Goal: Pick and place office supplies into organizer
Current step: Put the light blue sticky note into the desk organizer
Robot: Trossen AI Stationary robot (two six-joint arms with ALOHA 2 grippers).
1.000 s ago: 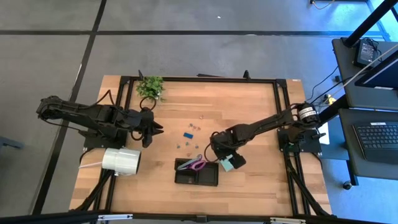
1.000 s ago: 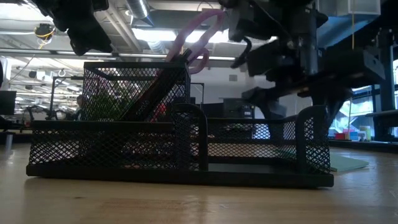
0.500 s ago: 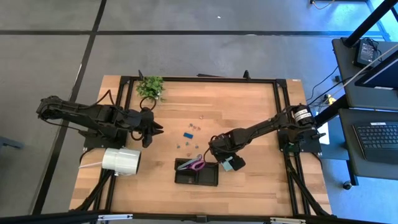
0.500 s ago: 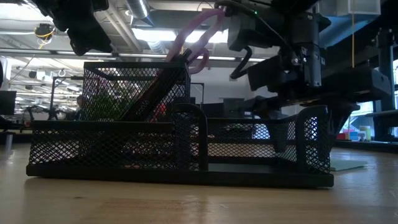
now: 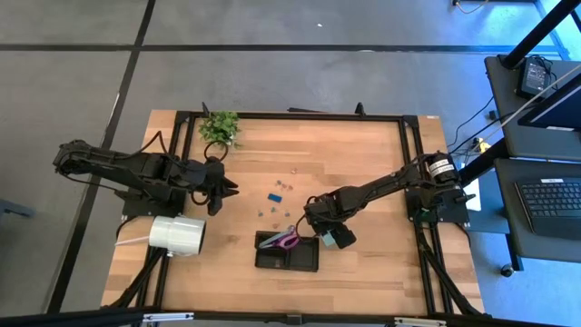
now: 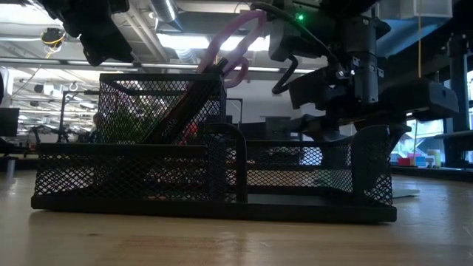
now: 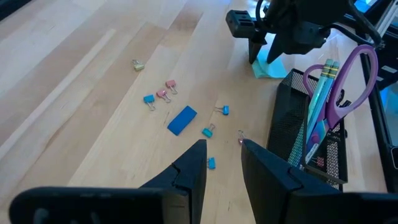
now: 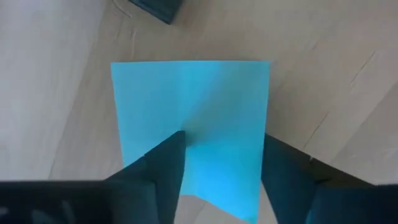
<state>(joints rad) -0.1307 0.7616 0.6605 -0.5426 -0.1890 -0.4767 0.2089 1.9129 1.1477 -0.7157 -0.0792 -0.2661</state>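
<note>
The black mesh organizer (image 5: 287, 260) (image 6: 214, 185) stands near the table's near edge, with the purple-handled scissors (image 5: 289, 241) (image 7: 348, 81) and pencils upright in its tall compartment. The pale blue-green sticky-note pad (image 8: 193, 106) (image 5: 334, 242) lies flat on the wood just right of the organizer. My right gripper (image 5: 325, 234) (image 8: 224, 180) is open, pointing down over the pad with a finger over each side. My left gripper (image 5: 231, 191) (image 7: 222, 149) hovers open at the table's left, left of the scattered small clips (image 7: 186, 118). My right gripper is straight above the sticky-note pad, its fingers (image 8: 165, 171) overlapping the pad's two side edges in the wrist view. I cannot tell whether the fingertips touch the pad. The pad lies flat on the table.
A big white roll (image 5: 177, 234) lies by the left arm at the table's left edge. A small green plant (image 5: 221, 127) stands at the far left. Small blue and pink clips and a blue block (image 5: 275, 193) are scattered mid-table. The organizer's right end wall (image 6: 373, 166) is close beside my right gripper.
My right gripper has come down over the sticky-note pad and shifted a little toward the organizer, so it now covers more of the pad in the high view. The pad itself has shifted a little.
</note>
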